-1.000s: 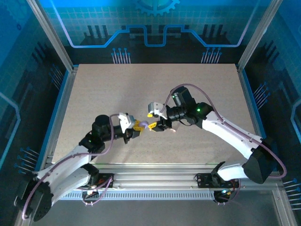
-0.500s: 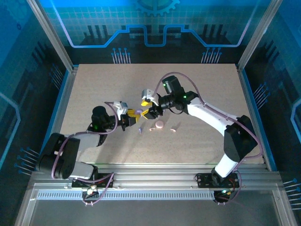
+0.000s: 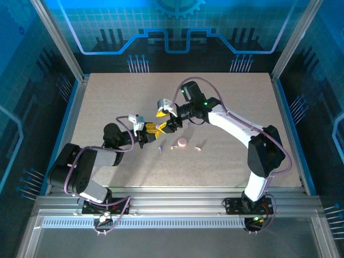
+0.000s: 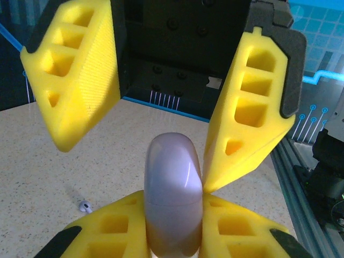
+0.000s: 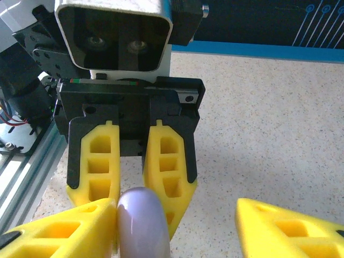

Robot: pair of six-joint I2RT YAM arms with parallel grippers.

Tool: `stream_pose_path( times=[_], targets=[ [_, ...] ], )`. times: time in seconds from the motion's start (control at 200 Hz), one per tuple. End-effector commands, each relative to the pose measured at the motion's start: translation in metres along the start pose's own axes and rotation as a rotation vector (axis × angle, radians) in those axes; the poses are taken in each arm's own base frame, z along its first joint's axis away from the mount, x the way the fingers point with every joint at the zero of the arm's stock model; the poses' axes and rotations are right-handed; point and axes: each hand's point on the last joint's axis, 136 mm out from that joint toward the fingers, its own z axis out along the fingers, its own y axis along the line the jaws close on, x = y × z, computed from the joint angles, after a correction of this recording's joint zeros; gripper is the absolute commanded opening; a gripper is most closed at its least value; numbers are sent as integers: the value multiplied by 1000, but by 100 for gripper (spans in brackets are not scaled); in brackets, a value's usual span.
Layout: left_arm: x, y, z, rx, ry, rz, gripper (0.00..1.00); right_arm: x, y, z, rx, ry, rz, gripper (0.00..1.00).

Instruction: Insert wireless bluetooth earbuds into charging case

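Observation:
My left gripper (image 3: pixel 152 129) is shut on a lilac charging case (image 4: pixel 172 193), held on edge and closed, above the table's middle. The right gripper (image 3: pixel 164 119) faces it with its jaws apart. One of its fingers (image 4: pixel 252 113) touches the case's side and the other (image 4: pixel 75 70) stands well clear. In the right wrist view the case (image 5: pixel 142 223) sits against my own left finger, far from the other. A round pink case (image 3: pixel 183 142) lies on the table with pink earbuds (image 3: pixel 174 146) (image 3: pixel 199 148) beside it. A lilac earbud (image 3: pixel 159 148) lies below the grippers.
The speckled table (image 3: pixel 118 97) has bare surface at the back and on both sides. Aluminium rails (image 3: pixel 177 193) run along the front edge. The right arm (image 3: pixel 231 126) arches over the table's right half.
Both grippers have moved toward the far side with the lilac case between them. The right jaws have spread wider, and the left gripper's hold is unchanged.

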Motion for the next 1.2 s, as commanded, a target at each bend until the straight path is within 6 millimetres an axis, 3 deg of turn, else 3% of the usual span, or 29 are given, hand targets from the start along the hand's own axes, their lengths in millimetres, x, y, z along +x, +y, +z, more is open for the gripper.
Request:
stream_pose_path(
  times=[0.0, 0.23, 0.63, 0.9, 1.061, 1.196],
  targets=[
    [-12, -13, -3, 47, -29, 60, 13, 3, -12, -5, 22, 8, 14, 59],
    [-10, -15, -4, 49, -24, 53, 13, -2, -35, -16, 109, -28, 59, 55],
    [-11, -15, -5, 40, -19, 52, 13, -9, -49, -27, 176, -34, 66, 54],
    [-9, 14, -19, -148, -28, 18, 13, -27, -40, -52, 236, -42, 198, 56],
    [-8, 39, -43, -322, -50, -15, 12, -3, -27, -57, 326, 110, 425, 57],
    [-5, 44, -55, -385, -49, -23, 13, 26, -16, -53, 420, 271, 546, 57]
  ],
)
